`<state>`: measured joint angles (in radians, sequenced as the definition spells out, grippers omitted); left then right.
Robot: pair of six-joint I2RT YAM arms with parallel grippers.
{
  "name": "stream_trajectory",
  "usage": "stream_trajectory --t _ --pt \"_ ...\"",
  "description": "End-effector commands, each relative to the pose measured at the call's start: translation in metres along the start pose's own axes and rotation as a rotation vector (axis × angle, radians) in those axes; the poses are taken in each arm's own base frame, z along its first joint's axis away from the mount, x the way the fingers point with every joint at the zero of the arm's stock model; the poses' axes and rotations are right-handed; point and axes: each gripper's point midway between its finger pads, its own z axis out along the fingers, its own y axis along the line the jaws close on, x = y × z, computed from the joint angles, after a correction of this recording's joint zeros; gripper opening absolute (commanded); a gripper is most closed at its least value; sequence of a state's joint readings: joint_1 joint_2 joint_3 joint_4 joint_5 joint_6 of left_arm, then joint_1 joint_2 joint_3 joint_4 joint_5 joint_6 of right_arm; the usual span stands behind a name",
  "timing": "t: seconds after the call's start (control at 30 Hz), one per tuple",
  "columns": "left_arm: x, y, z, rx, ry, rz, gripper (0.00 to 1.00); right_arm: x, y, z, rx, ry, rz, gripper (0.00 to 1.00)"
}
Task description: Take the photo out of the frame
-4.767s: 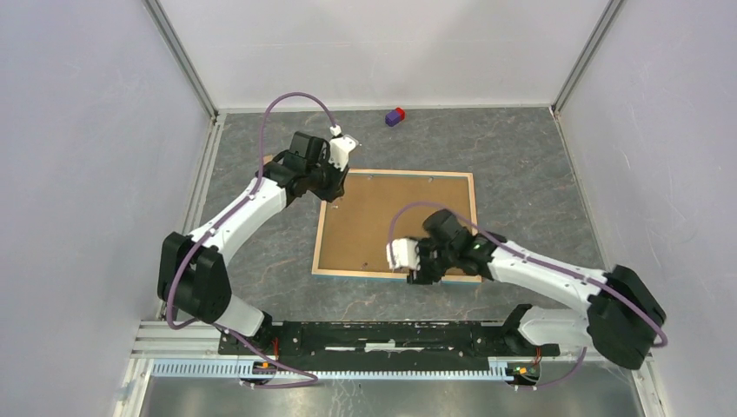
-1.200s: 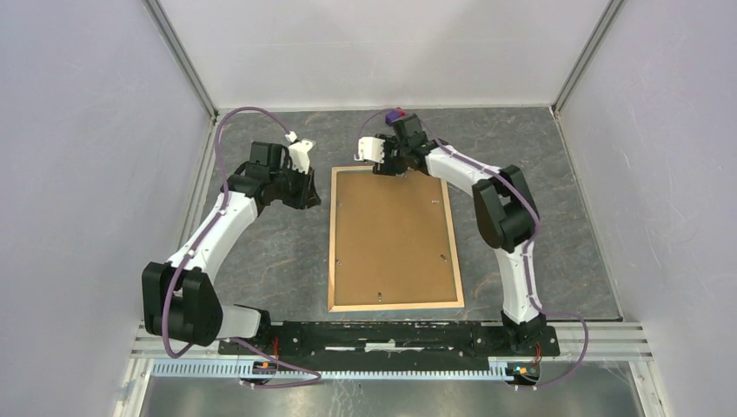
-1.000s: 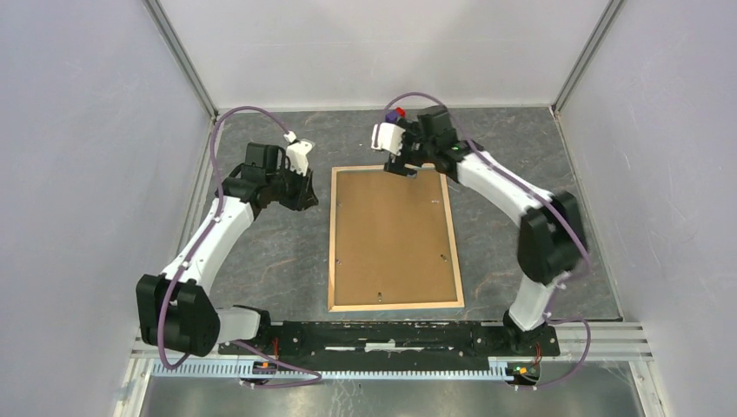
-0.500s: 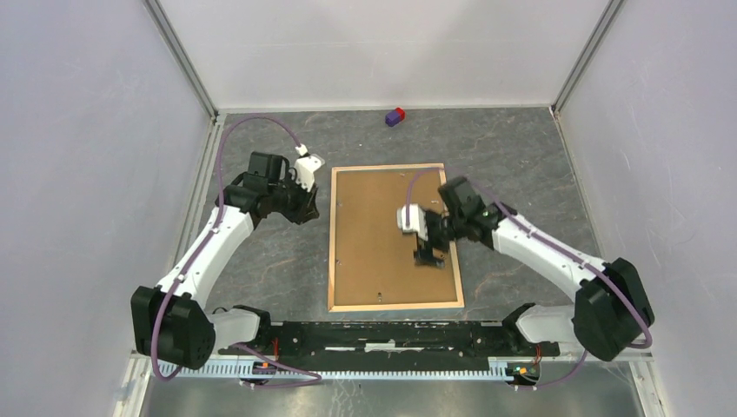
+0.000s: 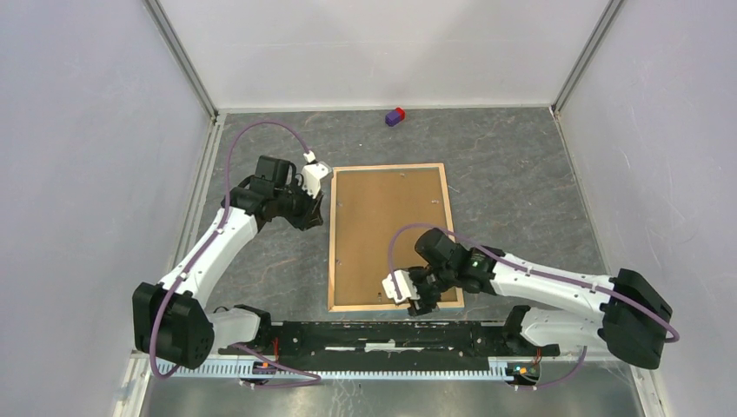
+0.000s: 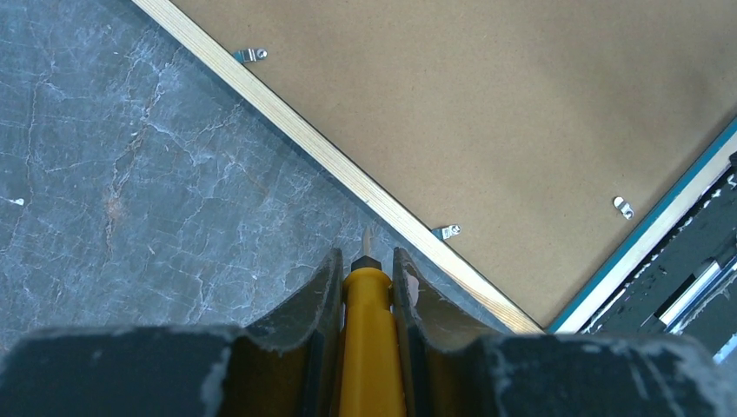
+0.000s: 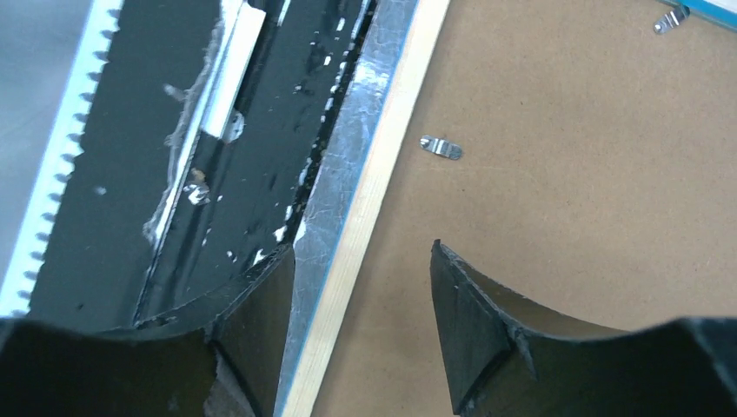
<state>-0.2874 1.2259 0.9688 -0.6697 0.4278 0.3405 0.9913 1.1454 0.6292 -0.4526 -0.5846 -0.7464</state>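
A: Room, quick?

B: Pale plain wall panels (image 5: 382,43) on 3 sides, alu corner posts (image 5: 178,56) at the back. Dark grey marbled tabletop (image 5: 521,174) runs wall to wall; matte, w/ lighter veins.

A: What's on it?

B: Large rectangular picture frame (image 5: 387,226), approx centre, lying face-down w/ its long sides running near-to-far. The brown fibreboard back is up, w/ a light wood rim and a thin blue edge at the side. Small metal tabs (image 6: 447,232) sit along the rim. The photo can't be seen in any view. A small purple-and-red block (image 5: 395,116) lies by the back wall, well apart from the frame.

A: Near edge?

B: Black rail (image 5: 382,334) w/ both arm bases on it, and a grey toothed strip (image 5: 330,369) just in front.

A: Claws?

B: L claw (image 5: 315,213) is beside the frame's left long side, twd the far corner. It's pressed together on a yellow-handled tool (image 6: 372,347). The tool's pale tip is over the stone just beside the wood rim, nr a tab; can't tell if it touches. R claw (image 5: 419,300) is at the near short edge w/ fingers spread. One finger is over the fibreboard, the other over the rail side, rim btw them. It's holding nothing.
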Motion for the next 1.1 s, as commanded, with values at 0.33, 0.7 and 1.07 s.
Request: stream_trajectory --t 0.33,0.7,1.07 --pt "-0.019 -0.004 0.004 0.025 -0.073 -0.087 0.02 0.017 -0.011 0.039 0.104 0.085 0.051 0.60" --pt "-0.013 -0.001 0.007 0.015 -0.058 -0.058 0.02 0.038 -0.054 0.055 0.261 0.186 0.147 0.32" --pt "0.002 0.010 0.011 -0.038 -0.013 0.030 0.02 0.042 -0.073 0.053 0.260 0.172 0.184 0.09"
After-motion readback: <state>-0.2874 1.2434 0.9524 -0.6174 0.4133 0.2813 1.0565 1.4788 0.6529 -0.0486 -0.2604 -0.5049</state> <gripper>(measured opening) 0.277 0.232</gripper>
